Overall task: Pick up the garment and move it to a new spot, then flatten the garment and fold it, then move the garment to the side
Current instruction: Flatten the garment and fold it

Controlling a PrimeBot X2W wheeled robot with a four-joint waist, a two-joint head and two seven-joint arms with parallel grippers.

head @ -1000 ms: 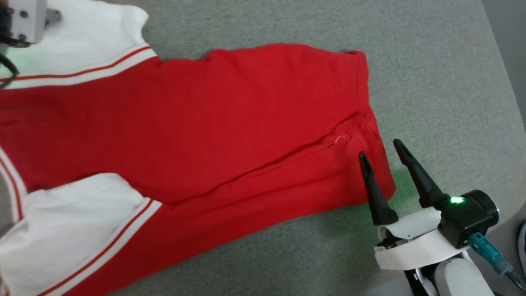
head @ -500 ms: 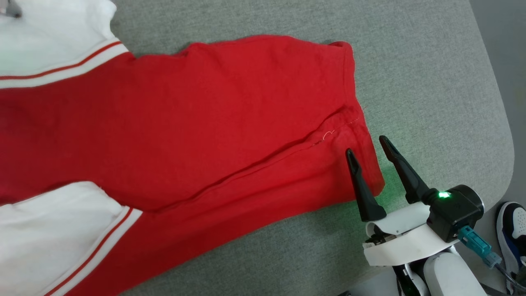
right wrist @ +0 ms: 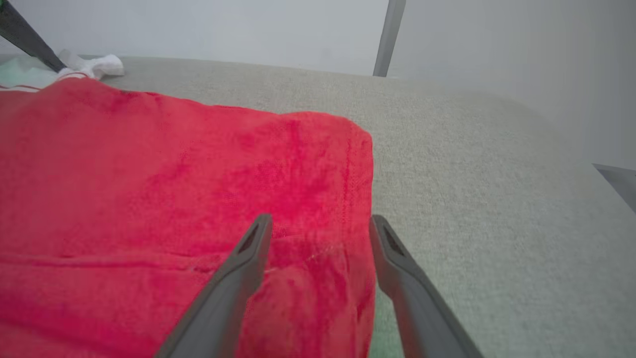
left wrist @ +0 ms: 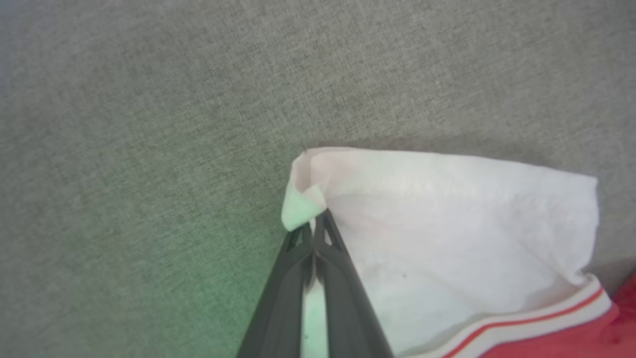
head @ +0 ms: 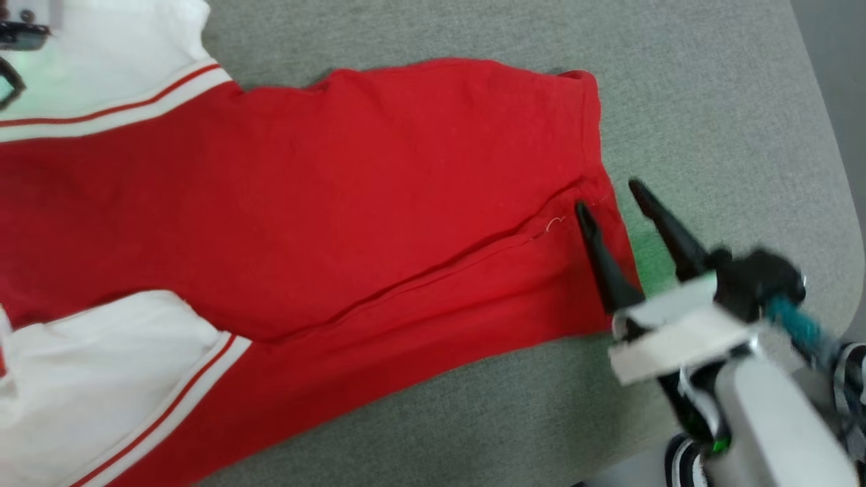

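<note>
The garment point(head: 379, 189), bright red with white sleeve ends, lies spread on the grey table point(head: 710, 101). My left gripper point(left wrist: 318, 219) is shut on a folded corner of the white sleeve point(left wrist: 447, 238) at the garment's far left; its wrist point(head: 20, 27) shows at the head view's top left. My right gripper point(head: 607, 195) stands open at the garment's right hem. One finger is over the red cloth and the other over the grey surface. In the right wrist view the hem edge point(right wrist: 365, 199) runs between the open gripper point(right wrist: 320, 221) fingers.
The grey table's rounded right edge point(head: 839, 203) lies close beyond my right gripper, with floor past it. A second white sleeve point(head: 101, 365) lies at the lower left. A pale wall and a metal post point(right wrist: 390, 37) stand behind the table.
My left gripper has shut on the white sleeve corner. My right gripper has moved forward along the hem, still open. The head camera has shifted slightly.
</note>
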